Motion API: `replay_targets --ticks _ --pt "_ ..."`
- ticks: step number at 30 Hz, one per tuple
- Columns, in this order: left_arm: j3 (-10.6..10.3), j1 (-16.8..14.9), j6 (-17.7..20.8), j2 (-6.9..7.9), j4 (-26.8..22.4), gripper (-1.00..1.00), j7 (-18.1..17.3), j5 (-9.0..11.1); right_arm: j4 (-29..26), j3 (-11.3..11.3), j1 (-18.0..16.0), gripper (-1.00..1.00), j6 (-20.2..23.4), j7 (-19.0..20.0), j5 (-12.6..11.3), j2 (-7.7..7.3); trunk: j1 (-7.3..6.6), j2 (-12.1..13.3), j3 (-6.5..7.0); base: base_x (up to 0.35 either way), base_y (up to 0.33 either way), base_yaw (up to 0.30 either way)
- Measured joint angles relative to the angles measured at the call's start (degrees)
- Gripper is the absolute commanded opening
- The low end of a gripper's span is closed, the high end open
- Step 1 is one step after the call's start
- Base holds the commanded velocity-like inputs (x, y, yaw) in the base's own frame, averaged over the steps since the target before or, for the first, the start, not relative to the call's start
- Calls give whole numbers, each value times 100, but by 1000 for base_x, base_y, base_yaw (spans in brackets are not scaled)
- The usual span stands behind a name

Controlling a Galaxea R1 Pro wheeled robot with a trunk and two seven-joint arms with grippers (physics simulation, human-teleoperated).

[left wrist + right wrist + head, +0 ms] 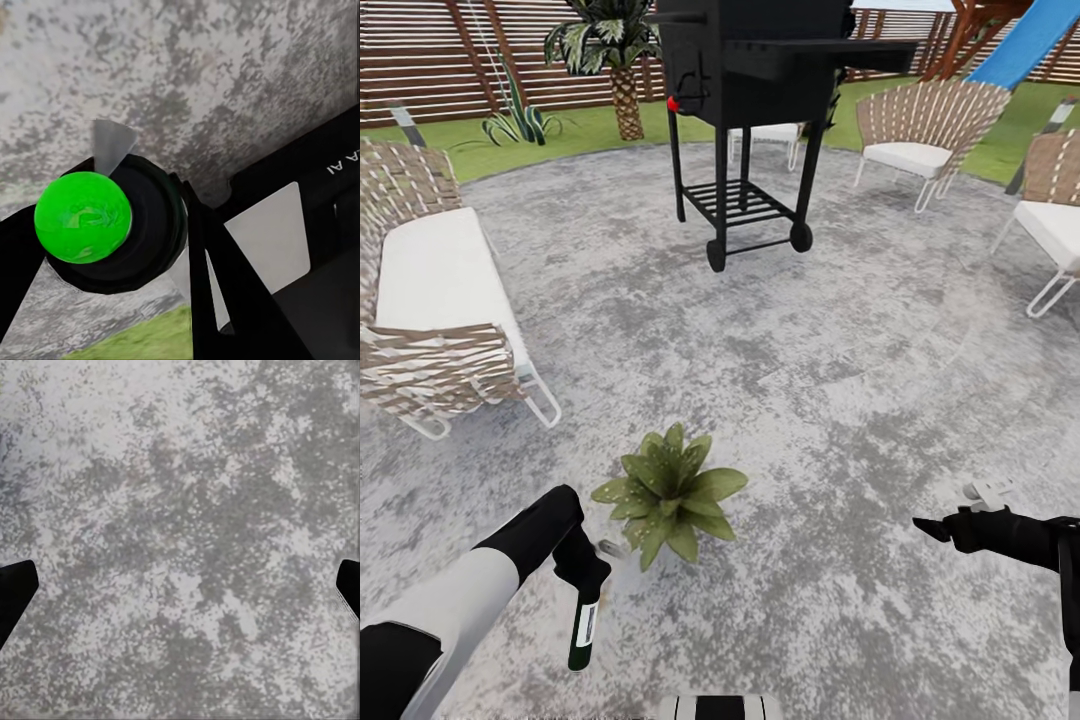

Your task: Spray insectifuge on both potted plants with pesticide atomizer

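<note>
A potted plant [668,490], a low rosette of broad pointed green leaves, sits on the grey round paving [840,400] just ahead of me. My left gripper [582,575] is shut on the pesticide atomizer [584,625], a slender dark green bottle with a white label, held to the left of the plant and pointing down toward me. In the left wrist view the pesticide atomizer [112,225] shows end-on with a bright green round tip between the black fingers [217,277]. My right gripper [922,527] hangs open above bare paving to the right of the plant; its fingertips [15,592] stand wide apart.
A black wheeled grill [745,110] stands ahead at the middle. A woven sofa with a white cushion [435,290] is at the left, and woven chairs [920,140] at the back right and right edge. Lawn, a palm-like shrub [615,60] and a slatted fence lie behind.
</note>
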Motion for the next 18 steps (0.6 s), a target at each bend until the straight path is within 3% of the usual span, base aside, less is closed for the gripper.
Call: replay_targets --ticks 12,18 --pt "11 8 1 2 -1 -100 -1 -1 3 5 0 100 -1 -2 2 5 0 0 -77 0 -61 175" --pt "29 8 -5 1 5 -100 0 5 -1 5 1 100 6 7 7 8 0 0 -91 0 -191 37"
